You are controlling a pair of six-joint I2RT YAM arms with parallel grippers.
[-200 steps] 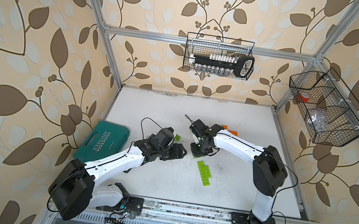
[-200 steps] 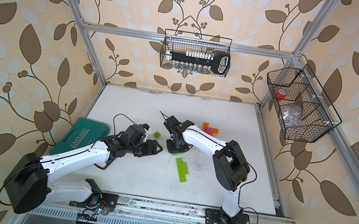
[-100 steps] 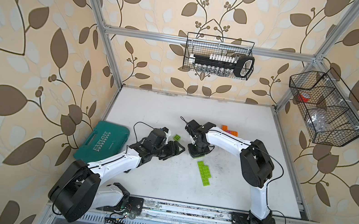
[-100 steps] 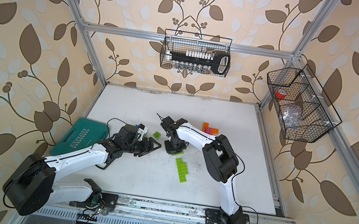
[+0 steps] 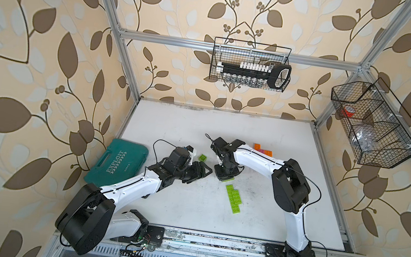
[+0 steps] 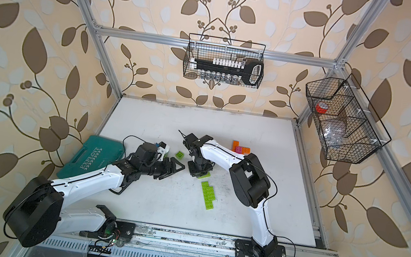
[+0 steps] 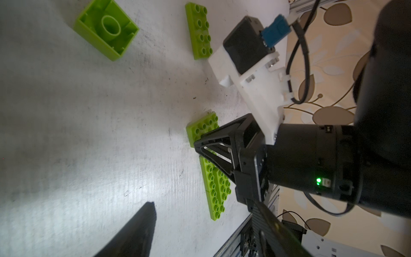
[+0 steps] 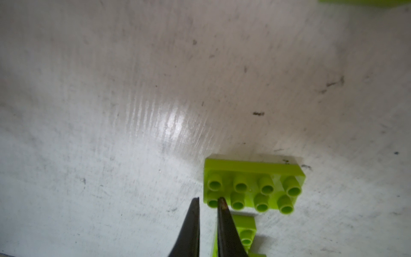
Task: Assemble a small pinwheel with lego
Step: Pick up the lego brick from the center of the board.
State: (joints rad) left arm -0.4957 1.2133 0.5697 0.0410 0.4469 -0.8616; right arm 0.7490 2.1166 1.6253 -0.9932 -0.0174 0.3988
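The left arm (image 5: 136, 182) is lying low, extended forward and inward from its base, with the wrist rolled onto its side. The left gripper (image 5: 202, 173) is holding its jaws spread wide with nothing between them. The right arm (image 5: 257, 161) is standing bent at the elbow, its wrist pointing straight down. The right gripper (image 8: 208, 200) is hanging with its 2 fingertips (image 8: 223, 209) almost together, near the left gripper but apart from it.

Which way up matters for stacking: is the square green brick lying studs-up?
No, the square green brick shows its hollow underside.
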